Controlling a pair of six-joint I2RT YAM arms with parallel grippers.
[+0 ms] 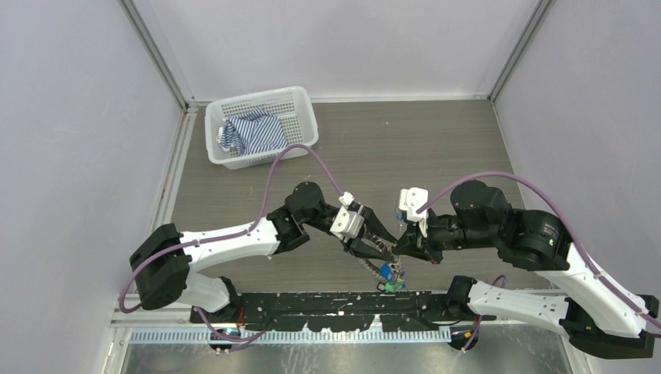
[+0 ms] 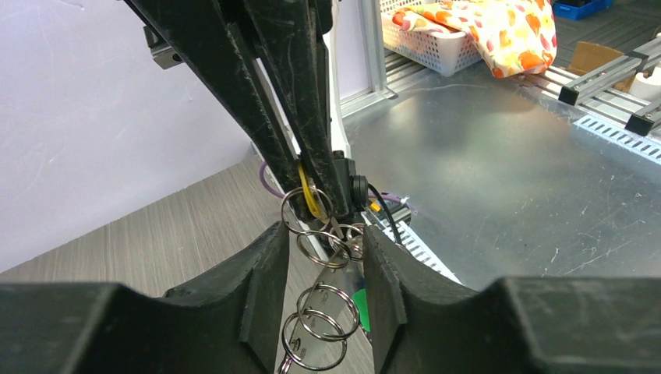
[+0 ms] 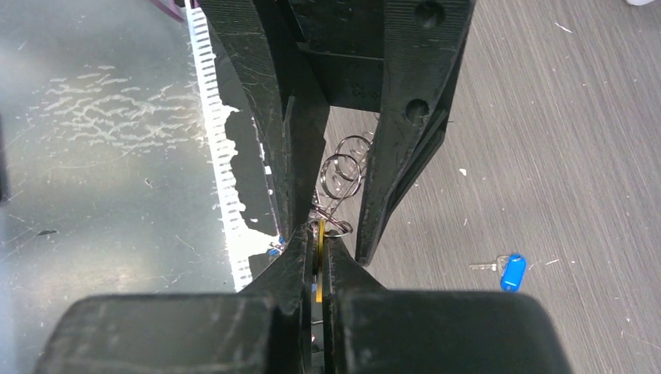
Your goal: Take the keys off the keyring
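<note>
**Two grippers met at a hanging keyring**

Lower centre overhead: the right gripper [image 3: 316,234] was clamped on a yellow plastic key tag [image 2: 309,195]. The left gripper [image 2: 323,273], jaws apart, straddled the keyring of linked silvery metal rings [image 2: 319,312]. Pinching one ring only seemed wisest.

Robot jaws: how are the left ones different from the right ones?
The left gripper has its jaws apart, a chain of silvery metal rings between them; the right gripper has its jaws pinched shut on a yellow plastic tag. The left gripper reaches in from the left, the right gripper from the right. Both are black and meet tip to tip.
</note>
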